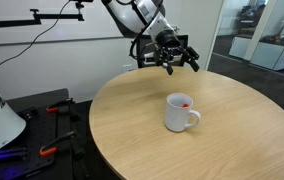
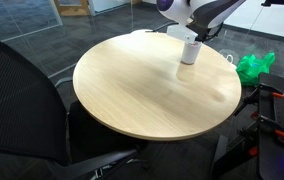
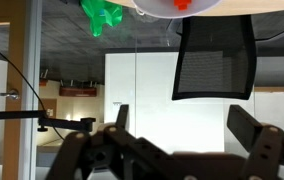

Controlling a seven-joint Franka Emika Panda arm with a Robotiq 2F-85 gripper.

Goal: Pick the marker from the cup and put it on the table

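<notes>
The white mug (image 1: 180, 114) stands upright on the round wood-grain table (image 1: 127, 110), handle to the right. The red marker (image 1: 184, 101) sits inside it, only its tip showing over the rim. In an exterior view the mug (image 2: 190, 50) is at the table's (image 2: 142, 85) far side. My gripper (image 1: 174, 58) is open and empty, hanging above the table's far edge, apart from the mug. The gripper (image 2: 204, 28) is higher than the mug there. In the wrist view the fingers (image 3: 182, 125) are spread, with mug and marker (image 3: 181, 4) at the top edge.
A black mesh chair (image 2: 22, 95) stands close to the table and also shows in the wrist view (image 3: 214, 60). A green bag (image 2: 252, 67) lies on the floor beyond the table. Tools and cables (image 1: 52, 110) lie beside the table.
</notes>
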